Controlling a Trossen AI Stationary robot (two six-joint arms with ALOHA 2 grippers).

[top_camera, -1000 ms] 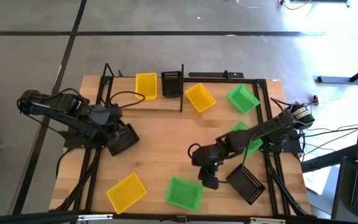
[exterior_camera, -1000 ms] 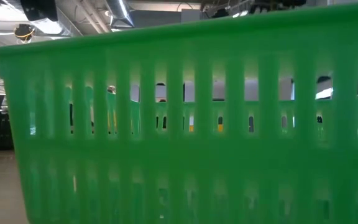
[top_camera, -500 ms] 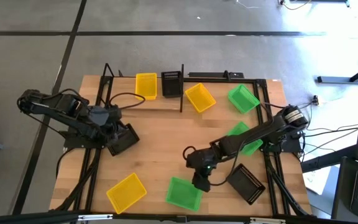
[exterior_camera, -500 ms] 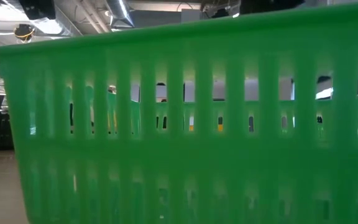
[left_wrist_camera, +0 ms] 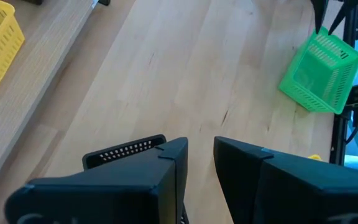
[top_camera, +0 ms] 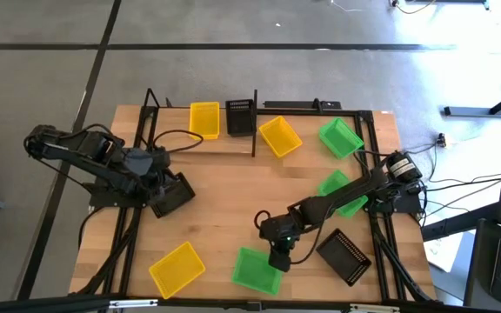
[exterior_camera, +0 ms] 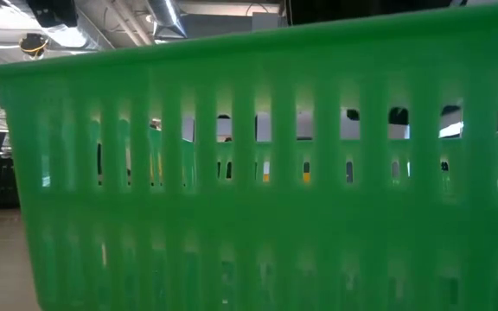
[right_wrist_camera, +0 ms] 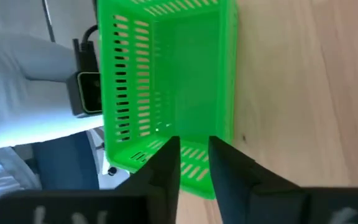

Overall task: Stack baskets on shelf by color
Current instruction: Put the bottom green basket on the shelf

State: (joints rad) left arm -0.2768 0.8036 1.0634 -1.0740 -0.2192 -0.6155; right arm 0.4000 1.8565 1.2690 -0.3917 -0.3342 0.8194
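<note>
Green basket (top_camera: 257, 269) sits upright at the near edge of the table (top_camera: 224, 196), filling the low view. Right gripper (top_camera: 280, 258) is over its right wall, fingers (right_wrist_camera: 166, 165) slightly apart, not yet astride that wall; grip not confirmed. Shelf (top_camera: 233, 139) along the far edge carries a yellow and a black basket. Left gripper (top_camera: 170, 193) rests at the left over a black basket (left_wrist_camera: 124, 149), fingers slightly apart.

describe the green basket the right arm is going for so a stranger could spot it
Look at the wooden table's near edge. The green basket sits there, just right of a yellow basket, under the right hand. The other green baskets lie farther back, by the right side.
</note>
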